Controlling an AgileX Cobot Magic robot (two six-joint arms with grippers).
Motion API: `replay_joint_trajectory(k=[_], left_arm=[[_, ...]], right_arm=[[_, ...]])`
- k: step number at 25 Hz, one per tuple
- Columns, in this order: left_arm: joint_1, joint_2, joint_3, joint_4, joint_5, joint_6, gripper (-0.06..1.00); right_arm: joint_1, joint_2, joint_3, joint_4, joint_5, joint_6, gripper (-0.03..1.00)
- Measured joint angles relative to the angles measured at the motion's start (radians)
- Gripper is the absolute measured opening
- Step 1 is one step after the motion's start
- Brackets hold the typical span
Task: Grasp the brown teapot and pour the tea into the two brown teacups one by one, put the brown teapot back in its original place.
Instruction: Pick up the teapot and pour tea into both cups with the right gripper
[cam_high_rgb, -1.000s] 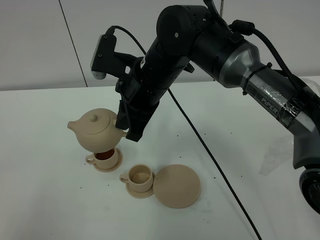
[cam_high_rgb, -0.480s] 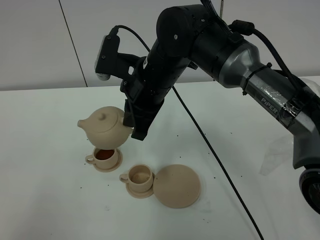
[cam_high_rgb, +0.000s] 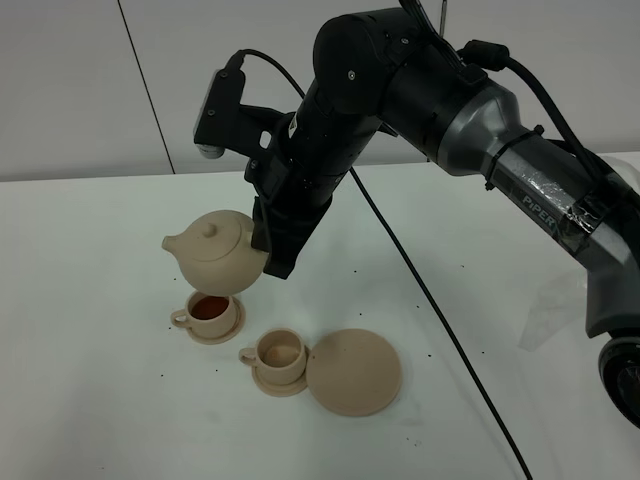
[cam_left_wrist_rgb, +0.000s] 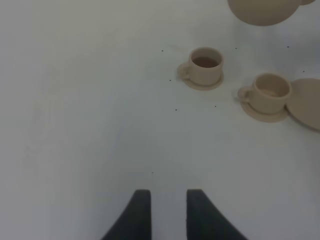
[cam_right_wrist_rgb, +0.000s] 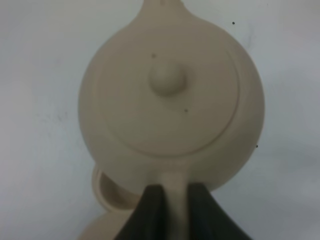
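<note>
The brown teapot (cam_high_rgb: 218, 255) hangs in the air, nearly level, spout to the left, just above and behind the left teacup (cam_high_rgb: 208, 310), which holds reddish tea. My right gripper (cam_high_rgb: 270, 250) is shut on the pot's loop handle; in the right wrist view both fingers pinch the handle (cam_right_wrist_rgb: 176, 192) below the lidded teapot (cam_right_wrist_rgb: 170, 100). The second teacup (cam_high_rgb: 281, 352) sits empty on its small saucer, right of the first. The large saucer (cam_high_rgb: 353, 372) lies bare beside it. My left gripper (cam_left_wrist_rgb: 164, 210) hovers low over bare table, fingers slightly apart, holding nothing.
The right arm's black cable (cam_high_rgb: 430, 310) trails across the white table (cam_high_rgb: 90, 400) to the right of the crockery. In the left wrist view the tea-filled cup (cam_left_wrist_rgb: 204, 65), empty cup (cam_left_wrist_rgb: 270, 92) and large saucer (cam_left_wrist_rgb: 307, 102) lie well ahead of the left gripper.
The teapot has shifted right and slightly up with the right gripper, levelling out, so the tea-filled left cup is now uncovered. Cups and saucers have not moved.
</note>
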Motion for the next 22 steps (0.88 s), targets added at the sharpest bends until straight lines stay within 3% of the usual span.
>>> replay_joint_trajectory(k=[22], left_arm=[[0.0,0.0,0.0,0.0,0.0,0.0,0.24]], right_arm=[[0.0,0.0,0.0,0.005,0.0,0.019,0.1]])
